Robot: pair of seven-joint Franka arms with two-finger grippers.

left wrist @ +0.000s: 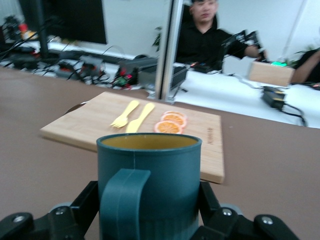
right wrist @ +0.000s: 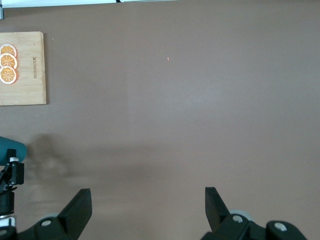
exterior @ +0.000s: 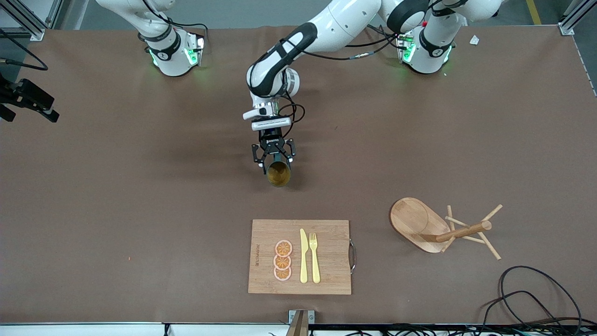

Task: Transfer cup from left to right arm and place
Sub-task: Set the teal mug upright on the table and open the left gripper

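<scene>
Teal and ribbed, the cup (exterior: 279, 173) is hanging over bare table mid-span, clamped by the left gripper (exterior: 274, 156) with its mouth tipped toward the cutting board (exterior: 300, 256). The right gripper (right wrist: 148, 207) is waiting with fingers spread (at the left edge of the front view). For a clean handover, I'd keep the handle (left wrist: 123, 200) clear. The left wrist and front views are showing that handle.

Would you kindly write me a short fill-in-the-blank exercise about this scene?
1. The left pincer is shut on the ____.
2. The right pincer is ____ over bare table.
3. The cutting board carries a knife, a fork and three orange ____.

Missing words: cup; open; slices.
</scene>
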